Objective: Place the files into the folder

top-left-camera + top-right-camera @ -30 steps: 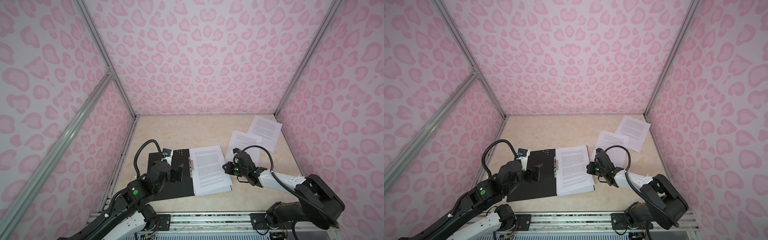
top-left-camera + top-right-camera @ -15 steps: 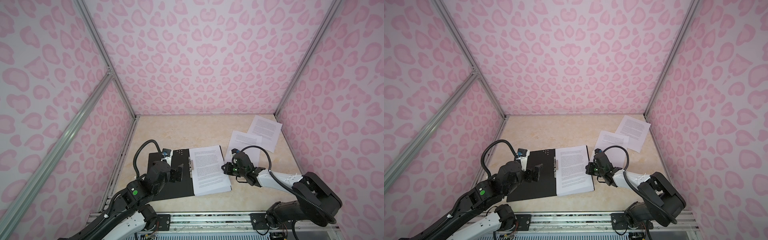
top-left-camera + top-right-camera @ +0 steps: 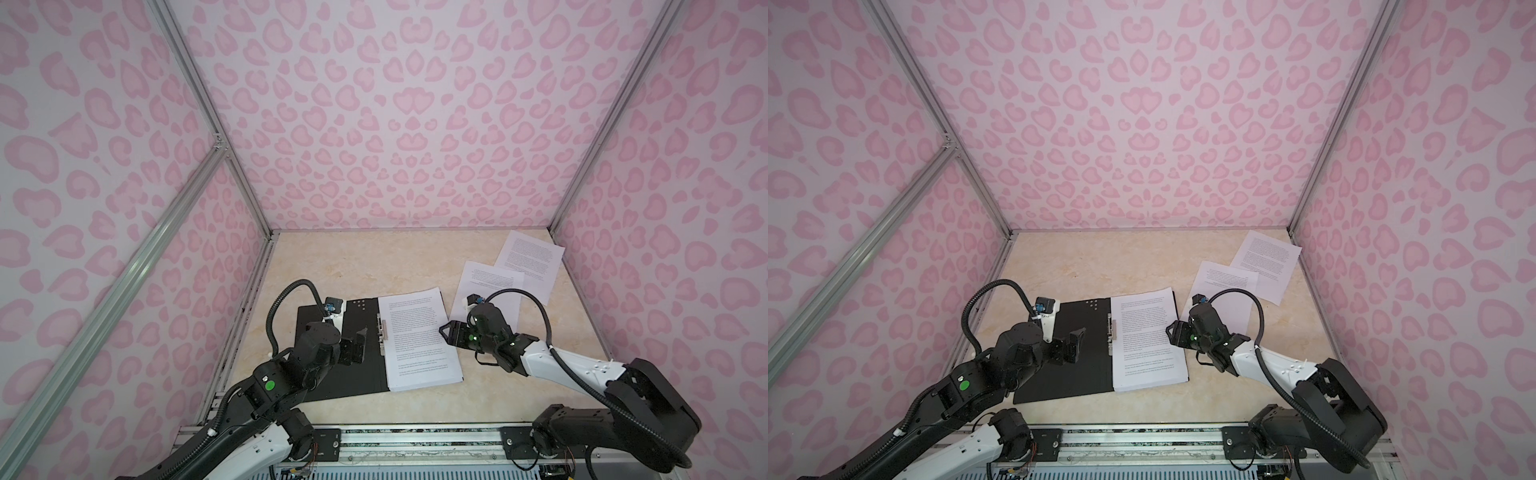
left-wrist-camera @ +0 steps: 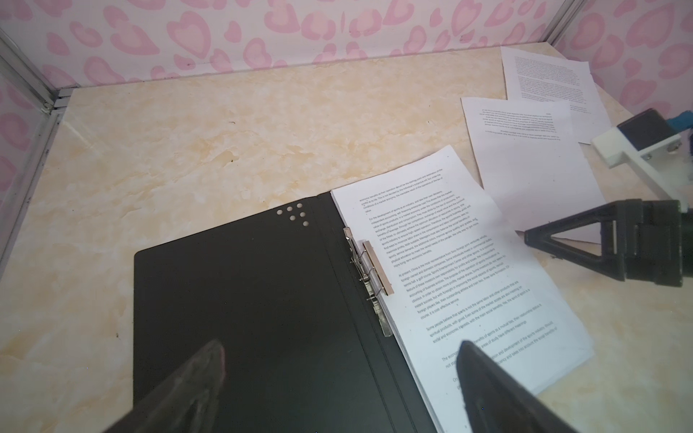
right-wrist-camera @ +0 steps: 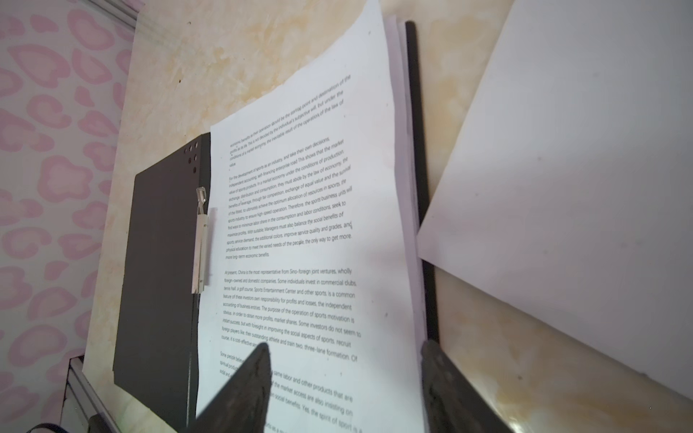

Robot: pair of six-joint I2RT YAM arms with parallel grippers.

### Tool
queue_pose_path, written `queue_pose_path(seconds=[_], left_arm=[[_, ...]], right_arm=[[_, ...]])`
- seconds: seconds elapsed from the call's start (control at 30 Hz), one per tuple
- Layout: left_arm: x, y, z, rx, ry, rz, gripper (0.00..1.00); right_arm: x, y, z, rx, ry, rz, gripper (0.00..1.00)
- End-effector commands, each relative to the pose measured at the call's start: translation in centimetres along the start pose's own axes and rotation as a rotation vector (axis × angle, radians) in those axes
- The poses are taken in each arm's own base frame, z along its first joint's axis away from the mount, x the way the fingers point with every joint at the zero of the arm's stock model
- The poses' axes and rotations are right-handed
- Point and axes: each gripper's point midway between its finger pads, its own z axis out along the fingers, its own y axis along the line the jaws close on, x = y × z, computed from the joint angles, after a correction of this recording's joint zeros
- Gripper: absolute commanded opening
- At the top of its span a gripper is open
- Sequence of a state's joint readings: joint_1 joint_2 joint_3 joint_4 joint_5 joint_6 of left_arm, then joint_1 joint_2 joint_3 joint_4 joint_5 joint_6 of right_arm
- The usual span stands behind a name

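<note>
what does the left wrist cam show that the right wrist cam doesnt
Only the left wrist view: the far loose sheet by the back corner of the table, and the left gripper, open above the folder.
Only the right wrist view: the folder's black outer edge showing past the stack of files.
Both: the stack's printed top page, the metal clip, the near loose sheet, and the right gripper, open at the stack's edge.

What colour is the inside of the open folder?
Black; the folder shows best in the left wrist view.
</note>
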State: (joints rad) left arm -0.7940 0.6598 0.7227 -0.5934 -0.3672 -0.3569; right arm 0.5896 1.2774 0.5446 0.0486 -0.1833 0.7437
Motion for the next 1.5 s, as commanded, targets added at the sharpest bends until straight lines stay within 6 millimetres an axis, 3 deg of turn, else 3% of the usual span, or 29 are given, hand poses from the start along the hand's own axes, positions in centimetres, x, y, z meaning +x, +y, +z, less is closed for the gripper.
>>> queue_pose_path(seconds=[0.0, 0.13, 0.23, 0.37, 0.47, 0.63, 0.73, 0.97, 1.1, 1.3, 1.47], left_arm=[[-0.6, -2.3, -0.2, 0.117, 0.011, 0.011, 0.98], [-1.5, -6.1, 0.6, 0.279, 0.044, -0.009, 0.98], [-2.0, -9.5, 2.8, 0.378, 0.108, -0.055, 0.98], [-1.7, -14.6, 7.8, 0.438, 0.264, -0.044, 0.94], [-0.9, -18.6, 11.7, 0.467, 0.363, -0.001, 0.89], [0.4, -24.9, 17.1, 0.553, 0.475, 0.023, 0.85], [1.9, -27.1, 19.9, 0.589, 0.539, 0.01, 0.84], [4.0, -29.7, 24.0, 0.624, 0.616, 0.002, 0.84], [5.0, -30.0, 25.6, 0.611, 0.636, 0.005, 0.85], [7.2, -29.7, 27.0, 0.58, 0.69, 0.0, 0.85], [9.0, -28.5, 27.6, 0.532, 0.735, -0.016, 0.84]], right_arm=[[-1.5, -3.8, -1.7, 0.207, -0.035, -0.032, 0.79], [-6.1, -7.1, -3.8, 0.291, -0.118, 0.02, 0.87], [-9.8, -11.2, -4.9, 0.362, -0.21, 0.097, 0.89], [-13.2, -16.8, -5.4, 0.413, -0.265, 0.208, 0.87], [-15.0, -19.6, -4.9, 0.424, -0.317, 0.253, 0.86], [-17.4, -22.8, -3.4, 0.366, -0.374, 0.34, 0.85], [-19.1, -23.5, -2.9, 0.332, -0.413, 0.363, 0.84], [-23.1, -24.2, -1.1, 0.282, -0.445, 0.353, 0.83], [-24.7, -24.8, -0.2, 0.228, -0.464, 0.355, 0.82], [-25.7, -25.5, 1.4, 0.183, -0.43, 0.371, 0.82], [-25.2, -25.9, 3.1, 0.148, -0.35, 0.418, 0.82]])
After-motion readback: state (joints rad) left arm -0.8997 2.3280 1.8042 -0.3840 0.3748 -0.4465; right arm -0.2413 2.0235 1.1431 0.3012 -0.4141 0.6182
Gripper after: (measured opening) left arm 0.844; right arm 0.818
